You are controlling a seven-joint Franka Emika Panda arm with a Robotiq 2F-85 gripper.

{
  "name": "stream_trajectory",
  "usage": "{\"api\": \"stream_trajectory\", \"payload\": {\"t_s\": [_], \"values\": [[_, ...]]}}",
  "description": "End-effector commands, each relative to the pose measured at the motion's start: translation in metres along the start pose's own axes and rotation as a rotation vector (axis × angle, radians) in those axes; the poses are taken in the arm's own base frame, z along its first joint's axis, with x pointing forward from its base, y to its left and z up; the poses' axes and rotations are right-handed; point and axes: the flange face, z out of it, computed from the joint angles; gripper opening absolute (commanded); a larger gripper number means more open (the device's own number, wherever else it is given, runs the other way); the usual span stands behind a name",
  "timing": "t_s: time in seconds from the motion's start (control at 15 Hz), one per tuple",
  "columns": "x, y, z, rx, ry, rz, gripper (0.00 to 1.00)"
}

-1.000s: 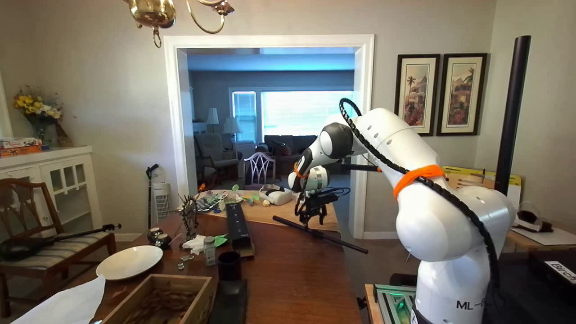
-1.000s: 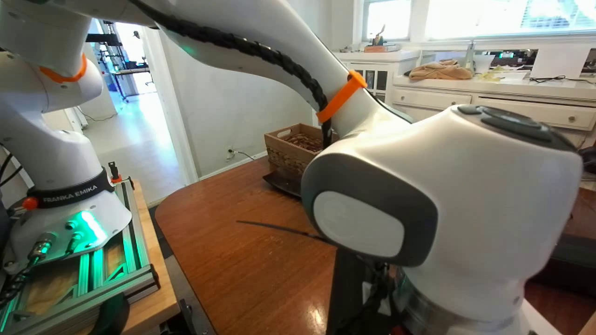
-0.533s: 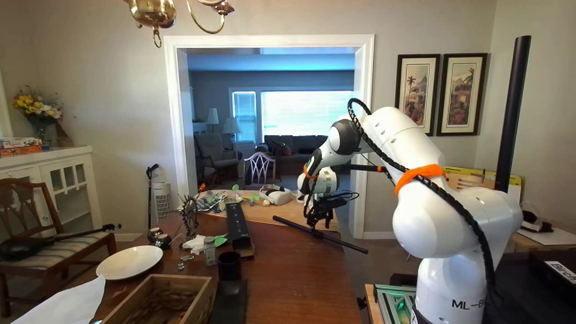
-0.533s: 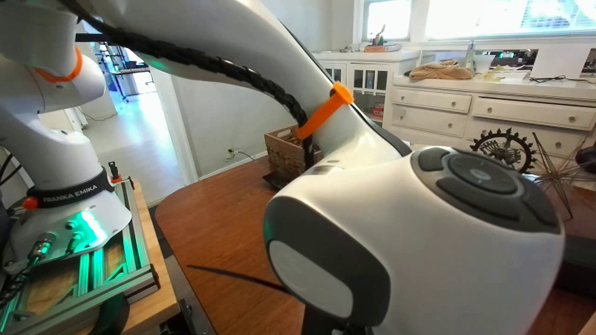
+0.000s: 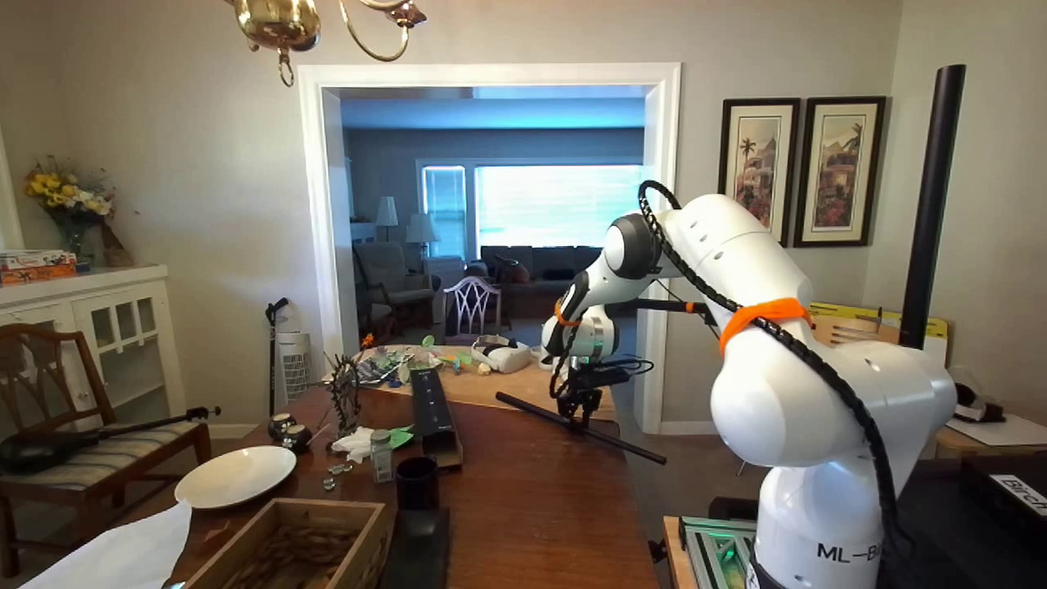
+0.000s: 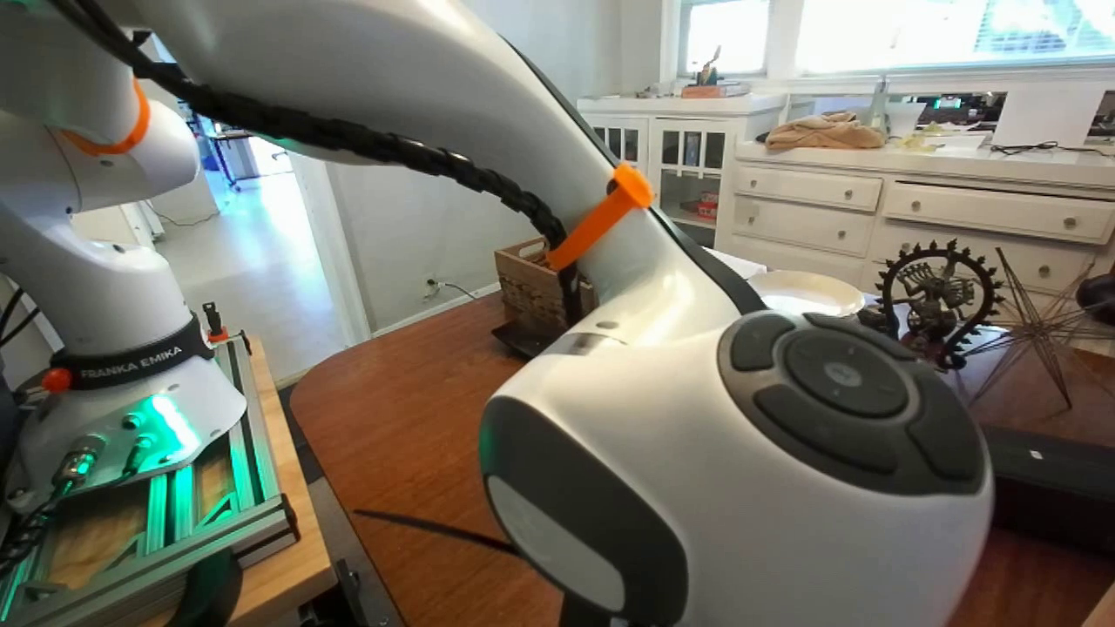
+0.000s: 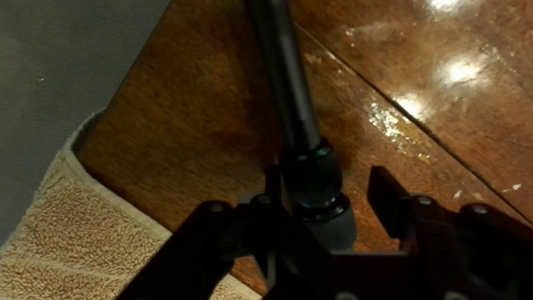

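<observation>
The rod [image 7: 293, 104] lies between the 2 jaws of the gripper [image 7: 325, 183], long axis across their closing line. They stand parted, gripping nothing.

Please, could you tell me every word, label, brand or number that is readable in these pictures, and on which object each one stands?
"FRANKA EMIKA": on the black band around the white arm.
"ML-B", rest unreadable: on the same arm.
"Birch": on the white label at an exterior view's right edge.
Too small to read: print on the stacked boxes.
Black rod: no text seen.
</observation>
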Motion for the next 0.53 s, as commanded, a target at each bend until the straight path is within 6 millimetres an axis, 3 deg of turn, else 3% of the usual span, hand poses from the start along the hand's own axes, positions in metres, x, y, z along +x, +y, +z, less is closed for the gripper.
{"api": "stream_trajectory", "payload": {"t_s": [0.0, 0.07, 0.2, 0.47], "values": [[-0.006, -0.002, 0.003, 0.029, 0.029, 0.009, 0.27], [-0.005, -0.004, 0.005, 0.031, 0.028, 0.005, 0.18], [-0.005, -0.009, 0.006, 0.033, 0.027, 0.001, 0.11], [-0.001, -0.019, 0.005, 0.049, 0.028, 0.013, 0.1]]}}
